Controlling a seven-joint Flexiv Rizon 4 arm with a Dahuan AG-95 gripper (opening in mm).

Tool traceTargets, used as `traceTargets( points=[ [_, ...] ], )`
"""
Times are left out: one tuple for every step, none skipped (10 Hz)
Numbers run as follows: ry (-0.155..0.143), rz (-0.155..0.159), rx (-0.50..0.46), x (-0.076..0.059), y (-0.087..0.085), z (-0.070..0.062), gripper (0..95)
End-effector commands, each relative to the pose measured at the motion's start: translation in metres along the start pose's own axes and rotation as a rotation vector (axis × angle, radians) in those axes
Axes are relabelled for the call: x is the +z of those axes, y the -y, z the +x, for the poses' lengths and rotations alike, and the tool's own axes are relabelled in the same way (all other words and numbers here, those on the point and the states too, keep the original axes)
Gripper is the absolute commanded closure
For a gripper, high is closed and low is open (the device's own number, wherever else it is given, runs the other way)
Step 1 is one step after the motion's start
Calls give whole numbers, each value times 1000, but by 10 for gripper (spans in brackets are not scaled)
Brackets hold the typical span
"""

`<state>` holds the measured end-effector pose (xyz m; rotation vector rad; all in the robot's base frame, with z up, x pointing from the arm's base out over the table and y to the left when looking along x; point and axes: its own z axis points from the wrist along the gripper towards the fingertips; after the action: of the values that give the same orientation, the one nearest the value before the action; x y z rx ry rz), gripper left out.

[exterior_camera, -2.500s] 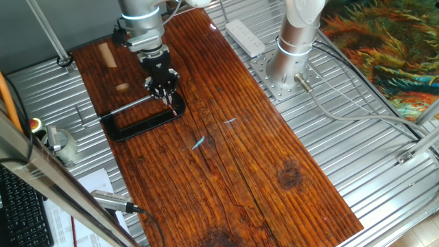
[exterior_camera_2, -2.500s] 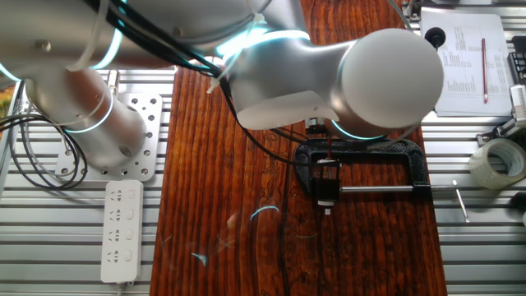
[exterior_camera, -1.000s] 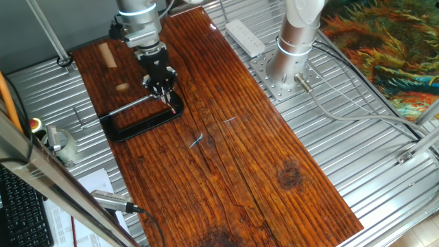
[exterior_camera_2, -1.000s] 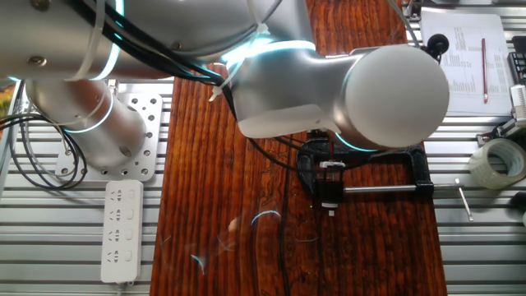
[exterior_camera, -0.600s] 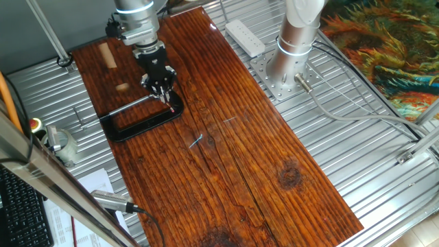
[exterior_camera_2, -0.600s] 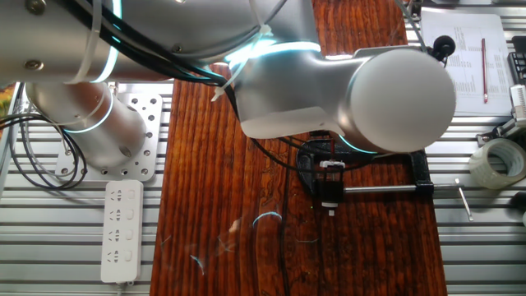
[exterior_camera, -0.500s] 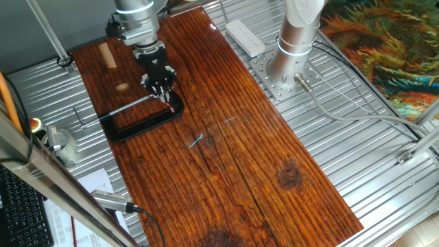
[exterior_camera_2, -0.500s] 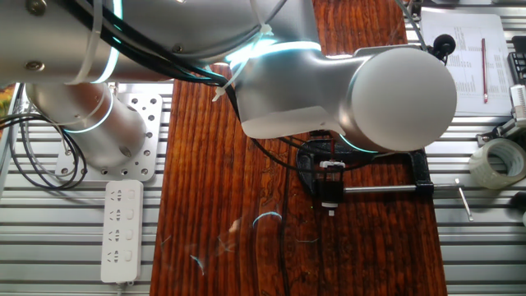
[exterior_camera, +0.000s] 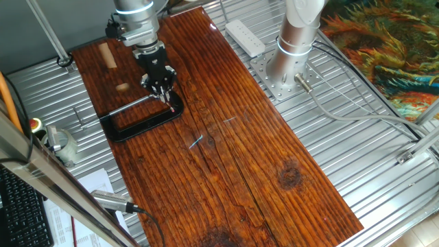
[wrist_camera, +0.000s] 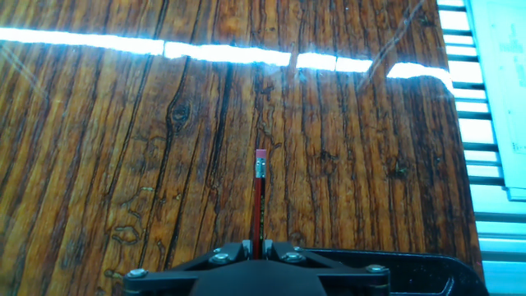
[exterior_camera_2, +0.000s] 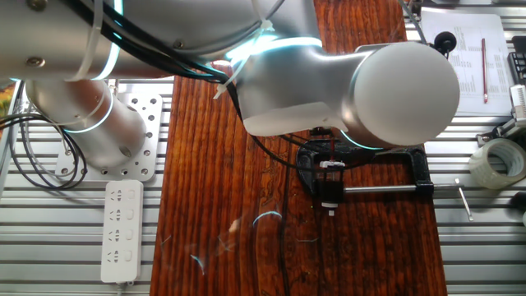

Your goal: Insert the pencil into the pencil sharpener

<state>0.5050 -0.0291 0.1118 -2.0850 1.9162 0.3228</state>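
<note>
**Pencil gripped above the clamp**

Closest to the hand camera, the gripper (wrist_camera: 257, 244) is pinched tight on the pencil (wrist_camera: 260, 197), a thin red stick that runs straight out from between the two fingers and ends in a small metal band and a reddish tip. Under it lies the wooden board (wrist_camera: 123, 148), dark and strongly grained, with a bright strip of reflected light across its far part. A curved black edge (part of the clamp, by its look) shows at the lower right of that view.

From one fixed view, the gripper (exterior_camera: 165, 92) points down over the black clamp (exterior_camera: 140, 121), which lies flat on the board (exterior_camera: 233, 151) with its silver rod (exterior_camera: 130, 106) reaching toward the board's left edge. The pencil (exterior_camera: 171, 105) shows as a short reddish sliver just below the fingers, over the clamp's corner. Whether it touches anything there is too small to tell. I cannot make out the sharpener for certain.

Farther back on the board are two pale reflections. Off the board, a white power strip (exterior_camera: 245, 37) lies on the metal table (exterior_camera: 343, 144) near the arm's base (exterior_camera: 295, 41).

From the other fixed view, the arm (exterior_camera_2: 345, 82) covers part of the clamp (exterior_camera_2: 415, 164).
</note>
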Motion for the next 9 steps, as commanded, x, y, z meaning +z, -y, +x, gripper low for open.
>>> traceTargets(
  points=[
    [-3,4,-5,0,-3,1,950],
    [-3,4,-12,0,-3,1,950],
    [-3,4,-17,0,-4,2,950],
    [-4,4,-17,-1,-4,2,950],
    [-4,4,-19,-1,-5,3,950],
    [-4,4,-20,-2,-5,3,950],
    [-4,5,-20,-1,-6,4,950],
    [-3,8,-22,0,-8,5,950],
    [-4,8,-24,0,-10,6,950]
  ],
)
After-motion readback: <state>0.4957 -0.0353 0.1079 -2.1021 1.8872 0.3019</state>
